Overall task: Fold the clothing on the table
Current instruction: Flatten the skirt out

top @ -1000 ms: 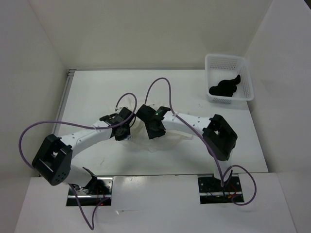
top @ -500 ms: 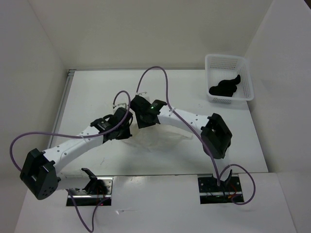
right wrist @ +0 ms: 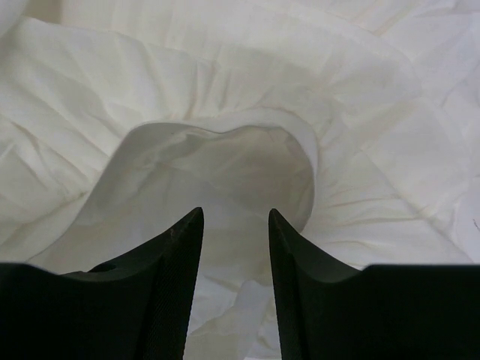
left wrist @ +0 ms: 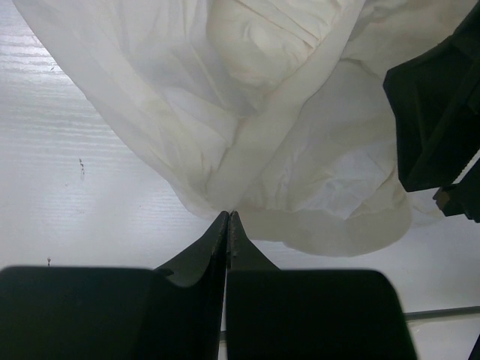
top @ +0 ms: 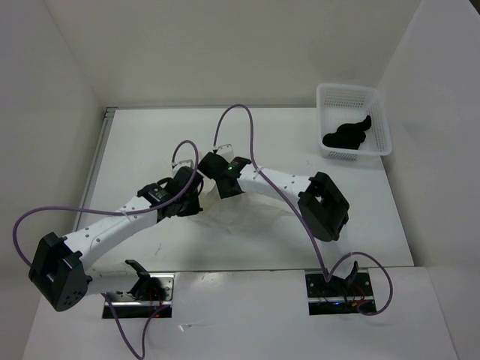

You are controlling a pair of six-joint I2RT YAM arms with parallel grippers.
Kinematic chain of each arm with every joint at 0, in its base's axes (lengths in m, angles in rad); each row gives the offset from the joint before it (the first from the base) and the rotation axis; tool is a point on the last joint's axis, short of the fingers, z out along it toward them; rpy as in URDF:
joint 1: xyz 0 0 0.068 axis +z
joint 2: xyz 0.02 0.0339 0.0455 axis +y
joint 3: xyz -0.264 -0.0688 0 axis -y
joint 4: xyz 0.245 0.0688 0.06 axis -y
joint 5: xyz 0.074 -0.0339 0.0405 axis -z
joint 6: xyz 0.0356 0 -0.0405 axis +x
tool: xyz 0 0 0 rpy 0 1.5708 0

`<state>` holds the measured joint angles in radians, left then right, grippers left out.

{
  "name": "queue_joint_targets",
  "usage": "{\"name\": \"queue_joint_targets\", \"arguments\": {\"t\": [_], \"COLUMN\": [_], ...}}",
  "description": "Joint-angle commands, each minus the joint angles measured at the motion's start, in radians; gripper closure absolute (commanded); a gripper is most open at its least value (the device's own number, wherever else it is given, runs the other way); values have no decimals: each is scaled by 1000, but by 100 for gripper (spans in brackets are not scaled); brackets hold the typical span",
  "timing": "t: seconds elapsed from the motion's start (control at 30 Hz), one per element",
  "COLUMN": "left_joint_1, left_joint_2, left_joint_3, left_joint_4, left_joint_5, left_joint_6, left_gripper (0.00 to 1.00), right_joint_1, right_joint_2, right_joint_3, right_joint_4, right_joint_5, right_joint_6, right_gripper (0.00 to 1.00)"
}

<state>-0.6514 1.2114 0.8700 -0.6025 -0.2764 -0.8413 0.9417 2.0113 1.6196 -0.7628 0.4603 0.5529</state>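
Note:
The clothing (left wrist: pixel 285 127) is a thin, wrinkled white garment bunched on the table (top: pixel 150 142). In the top view it shows faintly as the clothing (top: pixel 244 212), beside both wrists. My left gripper (left wrist: pixel 228 215) is shut, its tips pinching an edge of the fabric, which rises in folds beyond them. In the top view the left gripper (top: pixel 187 199) sits just left of the right gripper (top: pixel 217 178). My right gripper (right wrist: pixel 235 216) stands open over a rounded fold of the clothing (right wrist: pixel 225 90). Fabric lies between and under its fingers (right wrist: pixel 184 255), not pinched.
A white mesh basket (top: pixel 379 112) holding a small black cloth (top: pixel 347 135) stands at the table's back right. White walls close in the back and sides. A metal strip (top: pixel 100 154) runs along the left edge. Purple cables arc over both arms.
The right gripper has moved up and to the left across the table. It now sits close beside the left. The left elbow has swung down and left.

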Motion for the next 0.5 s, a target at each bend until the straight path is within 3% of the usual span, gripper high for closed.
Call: {"name": "queue_joint_targets", "arguments": {"t": [0.0,0.23,0.47], "left_joint_1": [-1,-1,9], "left_joint_2": [-15,-6,-41], "left_joint_3": [-14,-14,-34], "left_joint_4": [6,6,6], "left_joint_5": [-10,-1,-10], "left_joint_6": [-8,-8,-8], "left_gripper": [100,100,100], "right_joint_1": [-7,-52,-151], "right_joint_2": [-69,-82,-210], "right_joint_3": [-24,-119,-280], "right_joint_4": [-23,-66,-102], "right_joint_5": [89,138,202], "right_joint_6": [10,31,41], "right_gripper": [53,52,51]}}
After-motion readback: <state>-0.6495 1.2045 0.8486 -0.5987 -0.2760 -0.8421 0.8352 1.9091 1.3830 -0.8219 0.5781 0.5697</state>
